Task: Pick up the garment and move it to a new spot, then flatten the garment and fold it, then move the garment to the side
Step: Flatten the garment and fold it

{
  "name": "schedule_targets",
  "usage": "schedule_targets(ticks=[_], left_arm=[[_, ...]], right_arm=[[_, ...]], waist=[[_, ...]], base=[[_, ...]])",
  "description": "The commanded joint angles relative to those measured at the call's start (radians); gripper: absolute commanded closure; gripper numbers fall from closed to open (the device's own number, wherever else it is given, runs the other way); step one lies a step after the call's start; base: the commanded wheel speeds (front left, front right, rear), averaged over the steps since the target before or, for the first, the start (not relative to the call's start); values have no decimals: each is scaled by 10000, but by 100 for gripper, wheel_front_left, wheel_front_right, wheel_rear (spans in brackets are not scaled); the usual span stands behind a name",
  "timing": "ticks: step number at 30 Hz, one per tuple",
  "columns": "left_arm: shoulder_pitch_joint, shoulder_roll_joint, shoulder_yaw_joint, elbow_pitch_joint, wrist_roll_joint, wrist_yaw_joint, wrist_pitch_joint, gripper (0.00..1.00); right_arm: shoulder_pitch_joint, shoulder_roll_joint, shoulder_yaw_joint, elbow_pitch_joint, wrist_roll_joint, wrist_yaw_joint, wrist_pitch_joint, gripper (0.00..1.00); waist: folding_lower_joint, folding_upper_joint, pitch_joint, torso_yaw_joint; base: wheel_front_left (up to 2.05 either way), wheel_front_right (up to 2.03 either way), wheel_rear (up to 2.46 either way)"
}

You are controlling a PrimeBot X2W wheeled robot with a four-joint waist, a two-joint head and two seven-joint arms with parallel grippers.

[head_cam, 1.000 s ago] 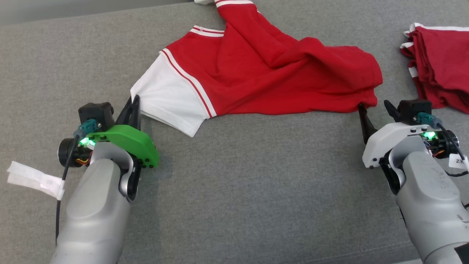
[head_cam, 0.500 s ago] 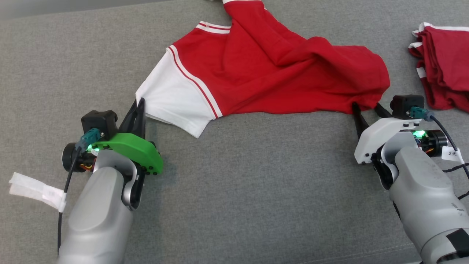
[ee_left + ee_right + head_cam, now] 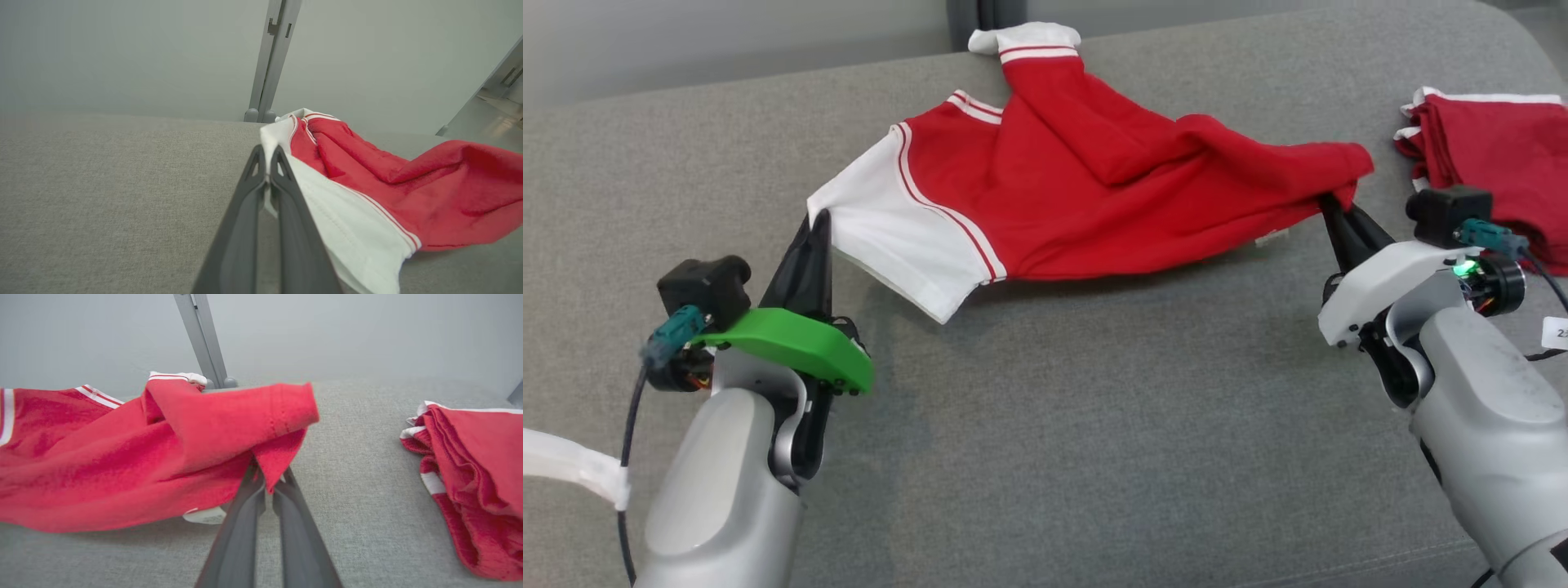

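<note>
One garment in left pincer and right pincer; arm tag unreadable.

The left gripper carries a bright green cover, the right gripper a white cover, both on smooth pale grey forearms. Each wrist bears a black camera block, a teal connector and a black cable.
</note>
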Motion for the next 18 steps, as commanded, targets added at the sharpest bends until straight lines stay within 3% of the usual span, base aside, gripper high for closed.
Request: schedule_targets(ticks=[1,6,11,18], left_arm=[[247,158,114,-408,-178,-55,93,100],[776,272,518,-2431,-976,-1,784,100],[1247,561,854,-4919,-1473,365,1670,100],[1030,1072,1064,-7876,-1480,855,2764,100]], right_arm=[[286,-265,122,-480,297,-16,170,100],[1024,-1143,186,-2853,1142,-16,1016,100],[2090,-1678,-658,-5619,1639,-16,2203,100],[3347,-1421,-2290,-9332,1655,-15,3973,100]], waist=[[0,0,-525,-157],[0,0,-1194,-228],[0,0,-1788,-273],[0,0,-2286,-278]], base=[[0,0,0],[0,0,0],[0,0,0],[0,0,0]])
